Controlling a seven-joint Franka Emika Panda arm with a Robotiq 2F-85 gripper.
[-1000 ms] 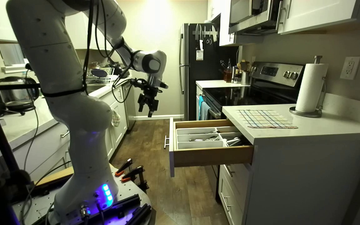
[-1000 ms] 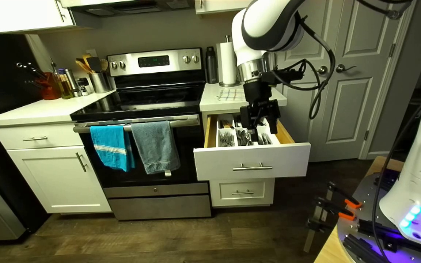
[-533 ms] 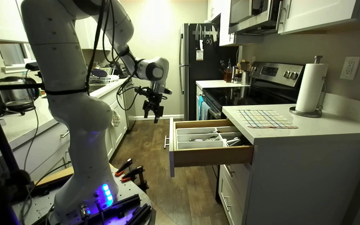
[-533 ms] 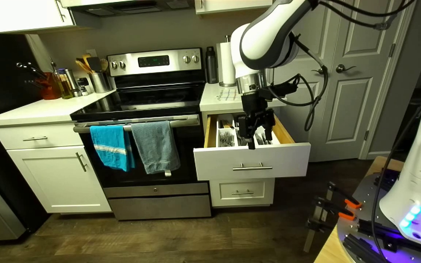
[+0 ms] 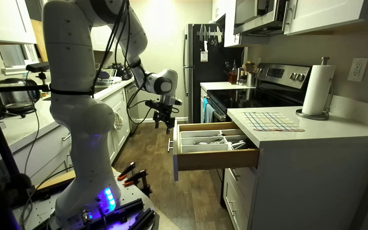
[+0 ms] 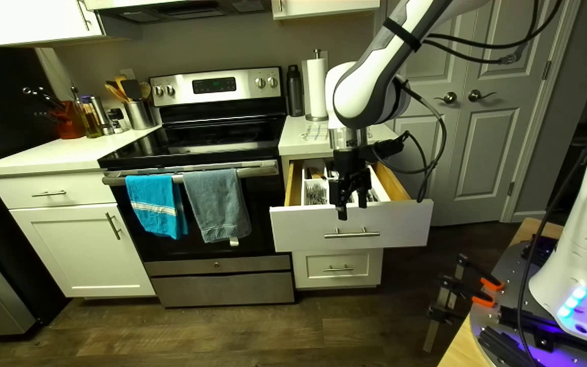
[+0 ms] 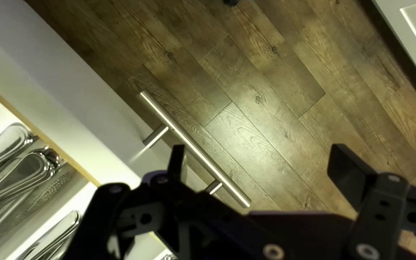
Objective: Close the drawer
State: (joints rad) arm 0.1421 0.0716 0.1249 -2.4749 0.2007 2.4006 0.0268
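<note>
The white drawer [image 5: 217, 160] is pulled far out of its cabinet in both exterior views; its white front [image 6: 303, 228] faces the robot. A silver bar handle [image 6: 352, 234] is on the front. In the wrist view the handle [image 7: 197, 150] runs diagonally, with the drawer's white face behind it on the left. My black gripper [image 5: 162, 128] is open and empty, just outside the drawer front near its top edge. In an exterior view my gripper [image 6: 352, 210] hangs above the handle. In the wrist view one finger of my gripper [image 7: 259, 162] appears near the handle; contact cannot be told.
A white cutlery tray [image 5: 204, 148] with silverware [image 7: 13, 169] lies in the drawer. A counter [image 5: 315, 134] with a checked cloth [image 5: 272, 122] and paper towel roll [image 5: 318, 89] is above. A stove [image 6: 217, 132] with hanging towels [image 6: 217, 204] stands beside the drawer.
My gripper has moved down and toward the drawer front, now lower and closer to the handle. It stays open. The drawer has not moved.
</note>
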